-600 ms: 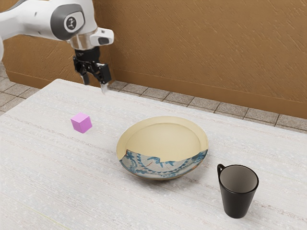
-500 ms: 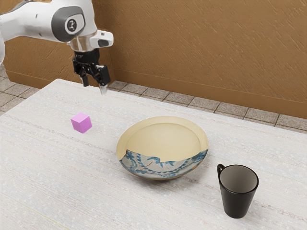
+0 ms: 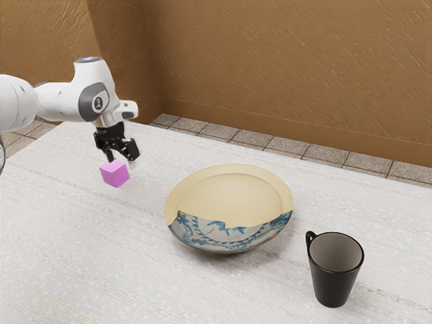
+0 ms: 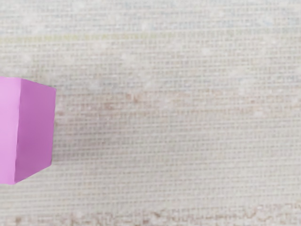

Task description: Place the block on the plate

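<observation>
Pale table (image 3: 81, 256) with 1 pink block (image 3: 115, 174), 1 plate (image 3: 229, 196), 1 black mug (image 3: 332, 287).

I saw room to pass over the tabletop (image 3: 144, 197) between the pink cube (image 3: 115, 174) and the shallow, wide-rimmed plate (image 3: 229, 192); beyond stood a black mug (image 3: 333, 285), out of the way.

The white arm (image 3: 95, 94) comes in from the exterior view's left, its gripper (image 3: 121, 161) low at the far side of the pink block (image 3: 115, 174), fingers spread apart. The block sits on the white table (image 3: 74, 250), well apart from the cream and blue plate (image 3: 229, 192). A black mug (image 3: 333, 283) stands upright toward the exterior view's right, near the plate, its handle facing the exterior view's left.
</observation>
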Action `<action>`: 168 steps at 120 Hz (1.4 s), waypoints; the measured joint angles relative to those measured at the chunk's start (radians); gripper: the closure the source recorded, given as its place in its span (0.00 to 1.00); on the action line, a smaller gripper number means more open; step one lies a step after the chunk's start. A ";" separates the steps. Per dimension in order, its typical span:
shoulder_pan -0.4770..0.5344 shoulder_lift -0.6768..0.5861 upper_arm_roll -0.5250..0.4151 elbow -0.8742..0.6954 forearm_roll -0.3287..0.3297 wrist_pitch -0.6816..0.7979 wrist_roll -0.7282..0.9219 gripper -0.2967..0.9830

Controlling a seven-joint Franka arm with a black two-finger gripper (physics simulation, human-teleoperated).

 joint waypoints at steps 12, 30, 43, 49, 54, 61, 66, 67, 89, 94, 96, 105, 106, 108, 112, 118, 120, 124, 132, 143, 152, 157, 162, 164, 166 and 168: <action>0.037 0.046 0.000 0.023 0.029 0.065 0.028 0.23; 0.073 0.132 0.002 0.103 0.067 0.118 0.062 0.23; 0.104 0.156 -0.006 0.119 0.084 0.138 0.083 0.23; 0.121 0.172 -0.029 0.132 0.089 0.144 0.091 0.23; 0.127 0.180 -0.040 0.137 0.092 0.148 0.097 0.23; 0.131 0.188 -0.045 0.140 0.094 0.152 0.105 0.23; 0.132 0.197 -0.046 0.140 0.095 0.155 0.111 0.23; 0.133 0.199 -0.046 0.140 0.095 0.155 0.112 0.23; 0.133 0.227 -0.043 0.142 0.097 0.162 0.131 0.23; 0.133 0.232 -0.041 0.141 0.097 0.163 0.134 0.23; 0.133 0.234 -0.041 0.141 0.097 0.163 0.135 0.23; 0.133 0.243 -0.039 0.142 0.096 0.165 0.140 0.23; 0.133 0.243 -0.039 0.143 0.096 0.165 0.141 0.23; 0.133 0.245 -0.039 0.144 0.096 0.166 0.142 0.24; 0.133 0.249 -0.039 0.145 0.095 0.169 0.143 0.25; 0.133 0.252 -0.038 0.149 0.094 0.172 0.146 0.26; 0.133 0.253 -0.038 0.151 0.093 0.174 0.146 0.27; 0.133 0.255 -0.038 0.154 0.092 0.176 0.148 0.28; 0.133 0.260 -0.038 0.161 0.090 0.180 0.150 0.31; 0.133 0.266 -0.038 0.171 0.088 0.184 0.153 0.37; 0.132 0.267 -0.038 0.174 0.084 0.186 0.154 0.41; 0.132 0.267 -0.038 0.175 0.079 0.187 0.155 0.42; 0.132 0.267 -0.038 0.175 0.076 0.188 0.155 0.43; 0.132 0.267 -0.038 0.175 0.075 0.188 0.155 0.43; 0.132 0.267 -0.038 0.175 0.075 0.189 0.155 0.43; 0.132 0.267 -0.038 0.175 0.074 0.189 0.155 0.44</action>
